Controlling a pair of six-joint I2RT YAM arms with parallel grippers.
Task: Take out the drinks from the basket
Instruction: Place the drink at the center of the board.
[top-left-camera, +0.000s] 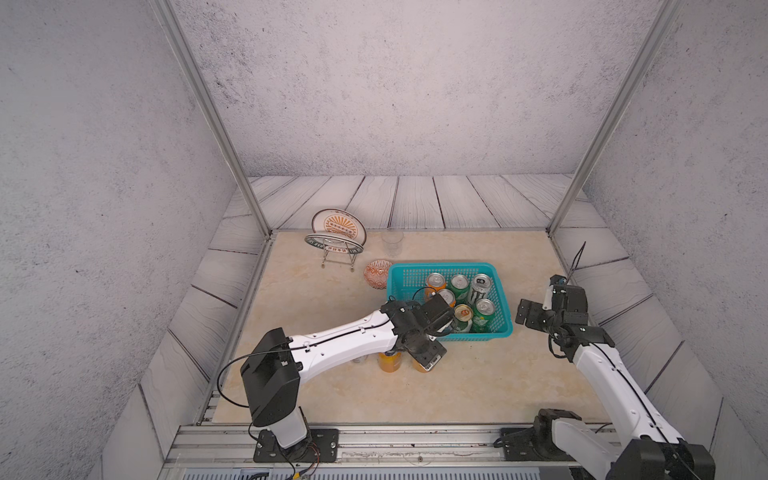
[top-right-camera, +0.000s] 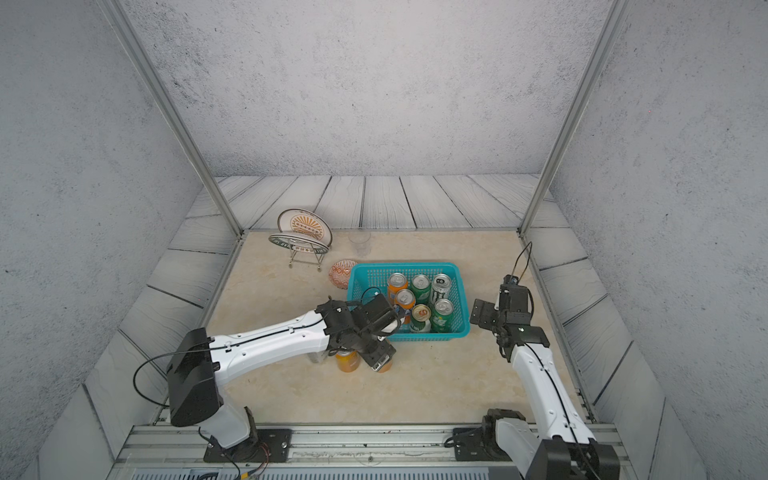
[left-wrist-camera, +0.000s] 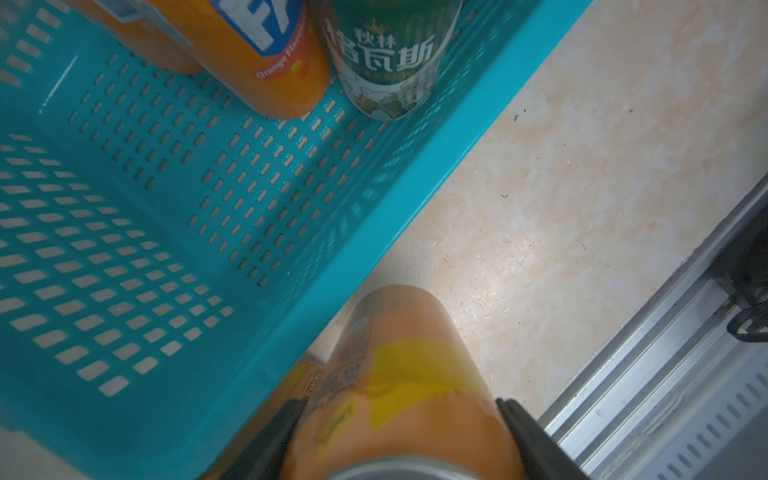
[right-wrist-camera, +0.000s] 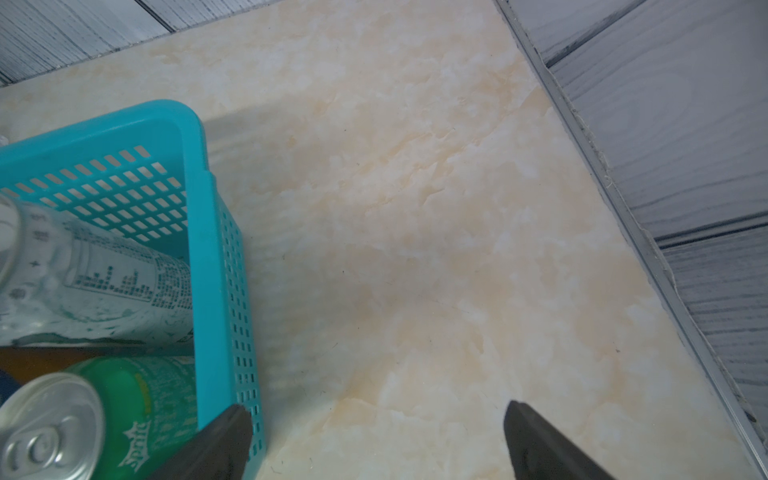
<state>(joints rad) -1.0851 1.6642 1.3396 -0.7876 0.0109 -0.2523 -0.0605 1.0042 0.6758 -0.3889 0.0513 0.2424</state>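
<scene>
The turquoise basket (top-left-camera: 440, 267) (top-right-camera: 405, 266) stands right of the table's centre, with several drinks upright in it: orange (top-left-camera: 435, 282), green (top-left-camera: 459, 284) and silver-white (top-left-camera: 481, 286). My left gripper (top-left-camera: 428, 358) (left-wrist-camera: 401, 405) is just outside the basket's near wall (left-wrist-camera: 374, 232), shut on an orange can (left-wrist-camera: 407, 374). A second orange can (top-left-camera: 390, 362) (top-right-camera: 347, 360) stands on the table beside it. My right gripper (top-left-camera: 525, 318) (right-wrist-camera: 374, 440) hangs open over bare table, right of the basket's wall (right-wrist-camera: 216, 270), holding nothing.
A wire rack with plates (top-left-camera: 338, 232) stands at the back left, a clear plastic cup (top-left-camera: 392, 241) behind the basket, and an orange-patterned bowl (top-left-camera: 377, 272) against its left wall. A metal rail (top-left-camera: 374, 440) runs along the front edge.
</scene>
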